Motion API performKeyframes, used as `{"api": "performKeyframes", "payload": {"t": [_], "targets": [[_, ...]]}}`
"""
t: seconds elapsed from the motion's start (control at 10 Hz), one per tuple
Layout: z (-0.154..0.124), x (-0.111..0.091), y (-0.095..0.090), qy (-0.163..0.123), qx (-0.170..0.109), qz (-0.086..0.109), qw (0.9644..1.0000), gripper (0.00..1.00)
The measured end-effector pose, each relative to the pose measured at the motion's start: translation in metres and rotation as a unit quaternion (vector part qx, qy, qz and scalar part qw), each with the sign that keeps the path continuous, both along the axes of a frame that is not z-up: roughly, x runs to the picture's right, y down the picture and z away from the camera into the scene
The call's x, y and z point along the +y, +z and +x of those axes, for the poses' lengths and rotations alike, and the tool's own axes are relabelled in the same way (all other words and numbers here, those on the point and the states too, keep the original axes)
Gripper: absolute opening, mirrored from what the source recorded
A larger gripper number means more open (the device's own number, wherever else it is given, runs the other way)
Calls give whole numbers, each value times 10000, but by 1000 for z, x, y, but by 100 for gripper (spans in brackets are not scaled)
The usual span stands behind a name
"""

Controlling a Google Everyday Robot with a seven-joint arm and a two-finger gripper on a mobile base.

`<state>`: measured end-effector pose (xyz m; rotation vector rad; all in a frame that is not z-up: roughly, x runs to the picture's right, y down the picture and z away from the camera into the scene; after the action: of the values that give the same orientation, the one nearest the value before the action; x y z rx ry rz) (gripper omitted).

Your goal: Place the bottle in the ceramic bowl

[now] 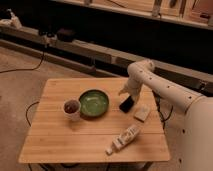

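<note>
The bottle is slim and whitish-cream and lies on its side near the front right of the wooden table, cap end toward the front edge. The green ceramic bowl sits at the table's middle and holds nothing I can see. My gripper hangs from the white arm over the back right of the table, just right of the bowl and directly above a flat black phone. It is well behind the bottle and nothing shows in it.
A small white cup with dark contents stands just left of the bowl. A flat pale rectangular block lies right of the phone. A dark shelf rail with cables runs behind the table. The robot's body fills the right.
</note>
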<state>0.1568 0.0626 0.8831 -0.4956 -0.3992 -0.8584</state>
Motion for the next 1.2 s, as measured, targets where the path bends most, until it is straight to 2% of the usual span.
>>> {"api": "performKeyframes", "payload": {"t": [1.0,1.2], "targets": [[0,0,0,-2,1,1,10000,66],[-6,4,-7,25,-56,-60,10000,66]]}}
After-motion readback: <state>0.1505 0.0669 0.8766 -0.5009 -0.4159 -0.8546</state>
